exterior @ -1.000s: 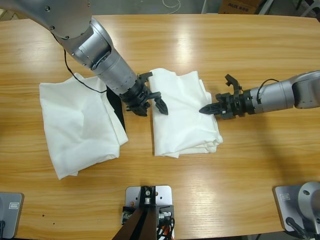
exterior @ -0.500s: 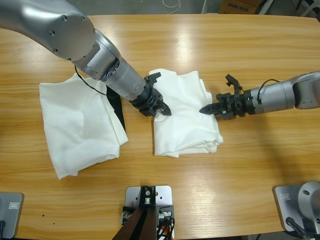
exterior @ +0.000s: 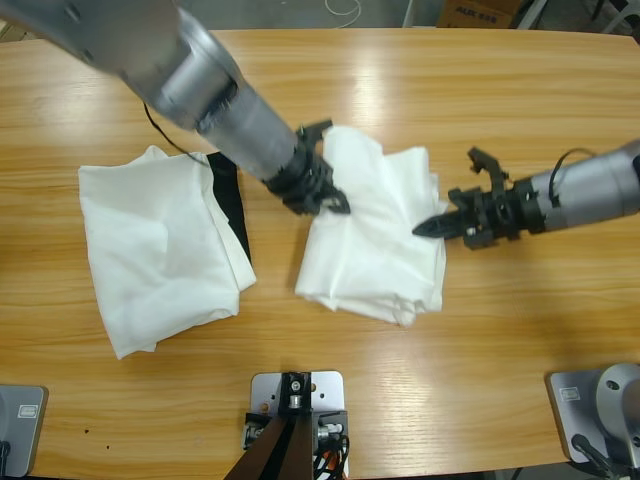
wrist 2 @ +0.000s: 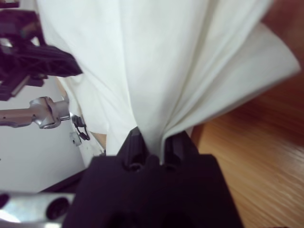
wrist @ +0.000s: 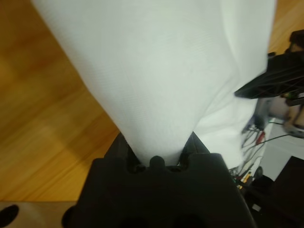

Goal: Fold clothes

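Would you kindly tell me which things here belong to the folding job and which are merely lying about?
Part of the job:
- middle white T-shirt, gripped on both sides
- left pincer
- right pincer
- white T-shirt at left

Lying about:
- black cloth under the T-shirt at left
- cardboard box beyond the table

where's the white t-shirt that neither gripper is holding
In the high view, the loose folded white cotton T-shirt lies at the table's left, beside a black patch.

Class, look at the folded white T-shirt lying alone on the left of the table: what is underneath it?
A black sheet-like thing sticks out from under the left T-shirt's right edge, on the wooden table. How far it runs beneath, and what it is, the shirt hides.
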